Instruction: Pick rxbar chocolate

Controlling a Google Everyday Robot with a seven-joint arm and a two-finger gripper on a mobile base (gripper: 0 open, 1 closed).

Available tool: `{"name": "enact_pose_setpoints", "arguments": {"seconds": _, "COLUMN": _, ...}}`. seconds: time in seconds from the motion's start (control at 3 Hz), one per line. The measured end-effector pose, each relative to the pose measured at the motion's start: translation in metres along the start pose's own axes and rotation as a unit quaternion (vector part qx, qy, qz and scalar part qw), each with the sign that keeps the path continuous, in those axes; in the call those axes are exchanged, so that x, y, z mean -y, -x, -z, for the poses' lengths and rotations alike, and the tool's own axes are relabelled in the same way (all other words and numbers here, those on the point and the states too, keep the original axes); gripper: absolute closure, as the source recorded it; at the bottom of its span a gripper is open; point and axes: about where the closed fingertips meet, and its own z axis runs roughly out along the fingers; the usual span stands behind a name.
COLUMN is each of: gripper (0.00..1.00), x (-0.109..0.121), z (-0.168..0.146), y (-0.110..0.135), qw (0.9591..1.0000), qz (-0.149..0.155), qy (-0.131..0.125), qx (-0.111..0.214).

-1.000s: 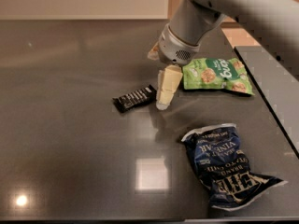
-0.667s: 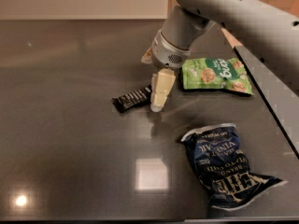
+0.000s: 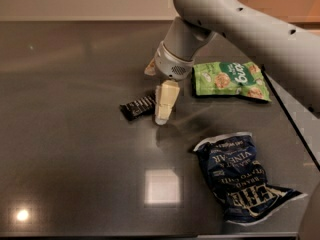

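The rxbar chocolate is a small black bar with white lettering, lying flat on the dark table left of centre. My gripper hangs from the grey arm right above the bar's right end. Its jaws are open. The near cream finger points down and touches or just covers the bar's right end. The far finger shows only as a tip behind the wrist. Nothing is held.
A green snack pouch lies to the right of the gripper. A large dark-blue chip bag lies crumpled at the front right. The table's right edge runs diagonally past both bags.
The arm and gripper have shifted a little to the left, bringing the near finger up against the bar's right end. The bar and both bags have not moved.
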Motion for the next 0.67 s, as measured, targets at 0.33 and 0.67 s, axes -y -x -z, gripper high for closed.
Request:
{"name": "enact_pose_setpoints", "arguments": {"seconds": 0.33, "gripper": 0.0, "x": 0.0006, "z": -0.0118, "y": 0.0043, "qw": 0.9999, "qz": 0.006, "qy": 0.01, "qx": -0.003}}
{"name": "enact_pose_setpoints", "arguments": {"seconds": 0.67, "gripper": 0.18, "x": 0.0007, "z": -0.0201, "y": 0.0065, "qw": 0.9997, "qz": 0.01, "qy": 0.02, "qx": -0.006}}
